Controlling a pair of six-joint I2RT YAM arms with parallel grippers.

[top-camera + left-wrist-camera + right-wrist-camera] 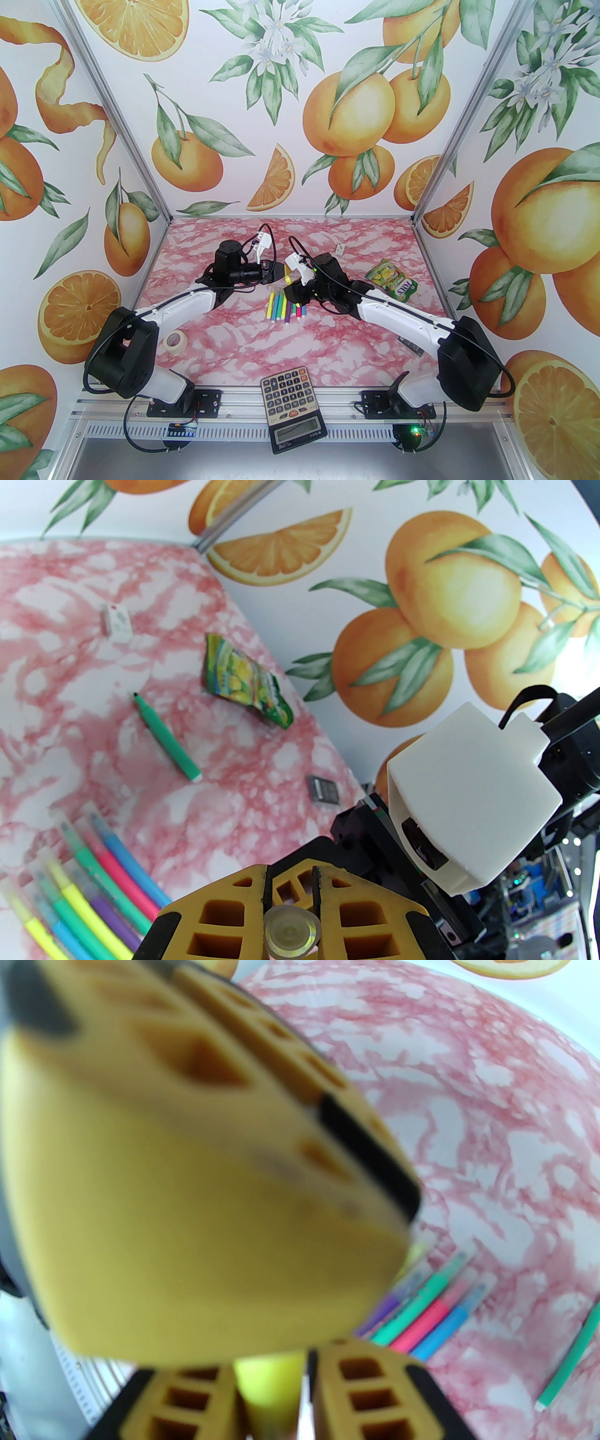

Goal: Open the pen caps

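The left hand [290, 883] is clamping shut on the pale cap [290, 935] of a yellow pen [269, 1389], and the right hand [272, 1372] is squeezing the barrel. It's light, stiff, slick plastic, so I'm judging a straight pull wants holds close to the seam. The other capped pens [283, 307] are lying in a row on the tabletop [234, 337] just below, with a green pen [166, 740] apart on the right.

Translucent pen caps [65, 829] top the rowed pens [126, 883] left of the snack pouch [243, 686]; one clear cap [290, 937] sits pinched end-on in the left gripper [290, 892].
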